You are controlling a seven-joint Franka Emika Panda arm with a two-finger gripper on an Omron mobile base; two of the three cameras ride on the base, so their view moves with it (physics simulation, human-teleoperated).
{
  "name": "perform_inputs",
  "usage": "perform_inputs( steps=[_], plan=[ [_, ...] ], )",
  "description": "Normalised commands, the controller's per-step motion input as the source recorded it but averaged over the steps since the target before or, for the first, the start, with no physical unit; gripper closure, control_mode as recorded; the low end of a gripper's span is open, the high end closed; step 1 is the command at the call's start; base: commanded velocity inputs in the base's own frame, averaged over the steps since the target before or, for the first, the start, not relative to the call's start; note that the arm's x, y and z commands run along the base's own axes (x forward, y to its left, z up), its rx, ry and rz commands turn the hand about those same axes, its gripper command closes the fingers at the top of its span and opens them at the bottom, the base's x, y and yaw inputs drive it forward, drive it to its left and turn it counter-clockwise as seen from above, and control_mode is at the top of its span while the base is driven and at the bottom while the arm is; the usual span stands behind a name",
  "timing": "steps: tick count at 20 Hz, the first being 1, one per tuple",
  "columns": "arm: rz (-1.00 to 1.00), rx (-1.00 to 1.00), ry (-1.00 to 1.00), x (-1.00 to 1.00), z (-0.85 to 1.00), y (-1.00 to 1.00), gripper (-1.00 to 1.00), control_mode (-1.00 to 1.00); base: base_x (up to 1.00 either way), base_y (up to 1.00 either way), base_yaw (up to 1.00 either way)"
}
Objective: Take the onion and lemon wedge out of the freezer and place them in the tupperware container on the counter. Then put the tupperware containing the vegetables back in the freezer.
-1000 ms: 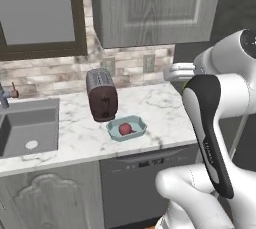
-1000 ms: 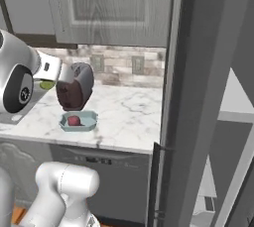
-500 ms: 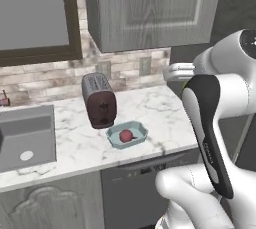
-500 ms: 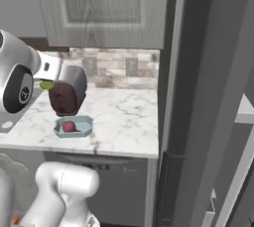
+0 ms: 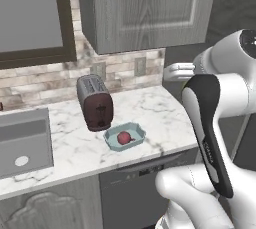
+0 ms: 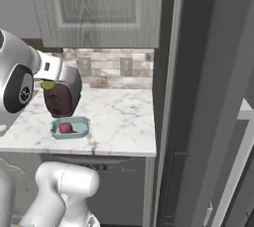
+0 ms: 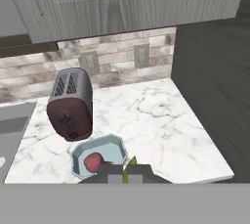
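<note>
Counter: white marble, grey veining. Tupperware container, frame centre: pale teal-blue. Onion inside: dark red. Toaster, left of centre: dark red, silver-grey top. Lemon wedge, left edge: yellow-green. Backsplash: beige-grey brick. Freezer, right side: dark grey.

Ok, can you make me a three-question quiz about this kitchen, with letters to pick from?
1. Where is the onion?
A. in the sink
B. in the tupperware container
C. on top of the toaster

2. What colour is the tupperware container?
A. pale teal-blue
B. bright orange
C. black

3. What is the end effector doing?
A. hanging wide open
B. shut on the lemon wedge
C. gripping the toaster

Answers:
1. B, the red ball lies inside the tray on the counter.
2. A, all three views show it pale blue.
3. B, the hand view shows a yellow-green tip pinched between the fingers.
</note>
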Motion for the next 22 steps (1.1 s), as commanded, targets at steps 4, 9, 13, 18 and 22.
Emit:
perform_inputs(
  steps=[4,9,13,18,22],
  plan=[
    [-0.04,-0.04,0.00,0.00,-0.34,0.36,1.00,-1.00,0.00,0.10,-0.02],
    [-0.01,-0.04,0.00,0.00,-0.44,0.41,1.00,-1.00,0.00,0.00,0.00],
    [0.00,-0.01,0.00,0.00,-0.40,0.15,1.00,-1.00,0.00,0.00,0.00],
    [0.00,0.00,0.03,0.11,-0.37,0.01,1.00,-1.00,0.00,0.00,0.00],
    [0.00,0.00,0.07,0.26,-0.41,0.03,1.00,-1.00,0.00,0.00,0.00]
  ],
)
